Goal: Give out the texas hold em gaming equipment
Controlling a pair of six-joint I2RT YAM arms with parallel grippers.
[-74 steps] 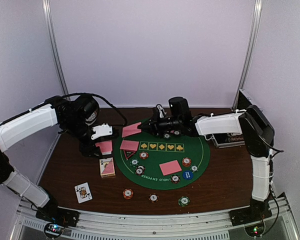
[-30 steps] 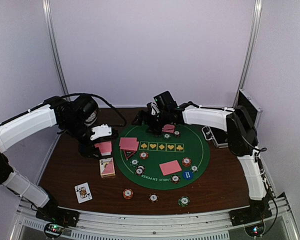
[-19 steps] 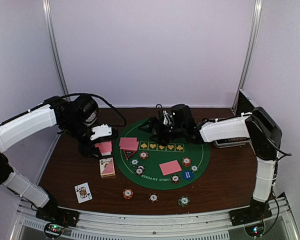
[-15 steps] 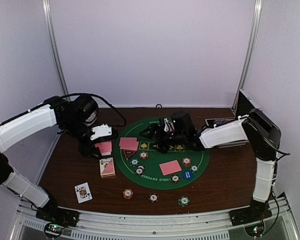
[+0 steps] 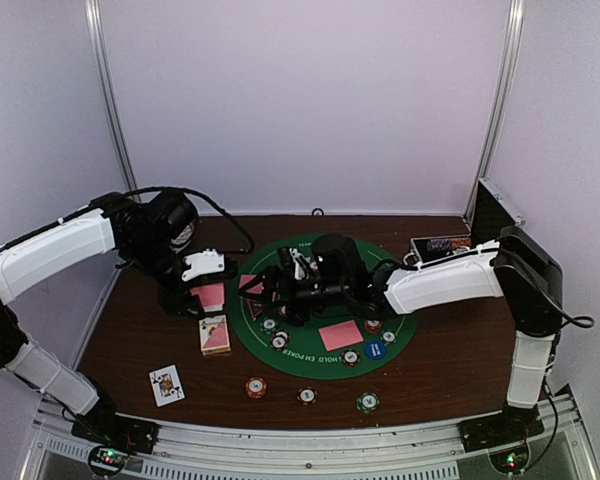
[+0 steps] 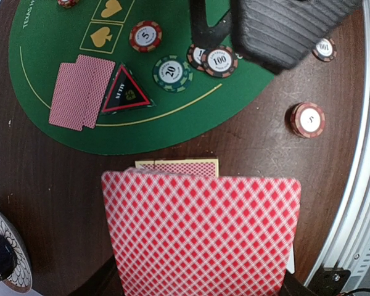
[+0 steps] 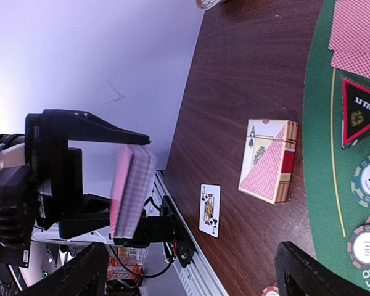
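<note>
Nearest the arms, three poker chips (image 5: 307,396) and a face-up court card (image 5: 166,385) lie on the bare table. Just behind them lies a card box (image 5: 215,335); whether cards are inside, I cannot tell. Over it the left gripper (image 5: 202,288) is clenched on the deck of red-backed cards (image 6: 203,234). The right gripper (image 7: 191,265), fingers spread and empty, faces this deck from over the green mat (image 5: 400,320). I judge that dealing is in hand: next it must pinch only one card. Far right, the chip case (image 5: 445,245) stands open, its content unclear.
</note>
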